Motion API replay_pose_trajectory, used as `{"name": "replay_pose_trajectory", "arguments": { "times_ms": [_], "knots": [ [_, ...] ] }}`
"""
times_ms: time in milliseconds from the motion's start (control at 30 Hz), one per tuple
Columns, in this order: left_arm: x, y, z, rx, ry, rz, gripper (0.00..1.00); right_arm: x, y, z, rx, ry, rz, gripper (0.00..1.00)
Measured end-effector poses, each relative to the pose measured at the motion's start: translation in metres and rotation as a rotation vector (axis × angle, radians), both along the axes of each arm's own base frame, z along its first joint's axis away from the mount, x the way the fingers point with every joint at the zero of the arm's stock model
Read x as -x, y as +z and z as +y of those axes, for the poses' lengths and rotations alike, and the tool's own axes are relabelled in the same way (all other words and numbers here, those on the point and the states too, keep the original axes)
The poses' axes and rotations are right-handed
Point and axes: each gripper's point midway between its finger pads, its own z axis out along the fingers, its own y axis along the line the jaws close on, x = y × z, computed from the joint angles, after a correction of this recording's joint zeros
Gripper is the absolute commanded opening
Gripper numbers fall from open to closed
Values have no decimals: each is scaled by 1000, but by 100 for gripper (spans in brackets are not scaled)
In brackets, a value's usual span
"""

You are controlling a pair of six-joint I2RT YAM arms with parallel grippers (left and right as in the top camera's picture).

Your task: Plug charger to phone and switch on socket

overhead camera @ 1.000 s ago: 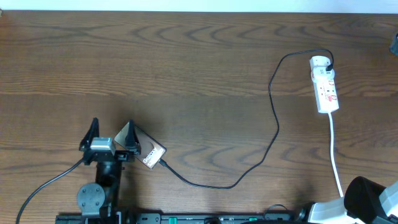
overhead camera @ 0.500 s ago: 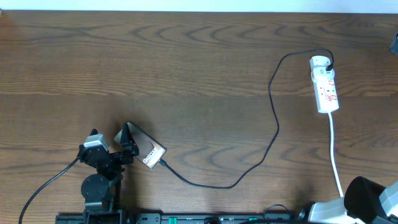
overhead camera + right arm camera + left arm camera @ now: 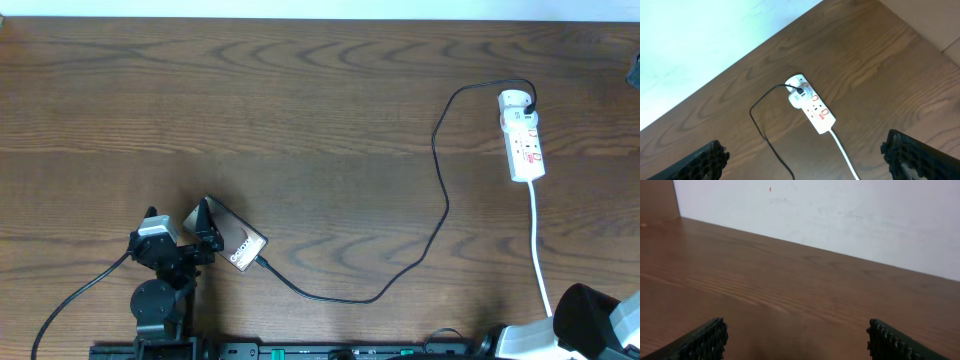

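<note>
at the near-left of the wooden table (image 3: 320, 100):

- phone (image 3: 243, 244): bronze-gold, lying flat with its back up and white lettering showing, set at an angle to the table edge.
- left gripper (image 3: 178, 214): well above the table, with one finger overlapping the phone's left end in the overhead view. jaws spread wide and holding nothing. the left wrist view shows only bare wood and a pale wall between the two fingers.
- charger (image 3: 441, 190): thin black cable. its small tip meets the phone's right end; whether it is fully seated cannot be told. it sags toward the near edge, then climbs in a long curve to the far right, where its black plug end sits in the socket's rounded end.
- socket (image 3: 522, 138): white strip with red markings, far right, lengthwise away from the robot. switch position too small to read.
- white cord (image 3: 538, 250): runs from the socket's near end toward the right arm.
- right gripper (image 3: 805, 159): high above the table and well apart from the socket, fingers wide apart and empty.
</note>
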Motion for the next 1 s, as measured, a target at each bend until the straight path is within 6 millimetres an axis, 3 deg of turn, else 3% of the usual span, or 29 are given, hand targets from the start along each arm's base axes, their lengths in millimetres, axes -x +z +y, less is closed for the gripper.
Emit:
{"name": "replay_pose_trajectory", "arguments": {
  "times_ms": [1000],
  "knots": [
    [0,0,-1,-27,-6,2,88,0,0,0,0,0,0,99]
  ]
}}
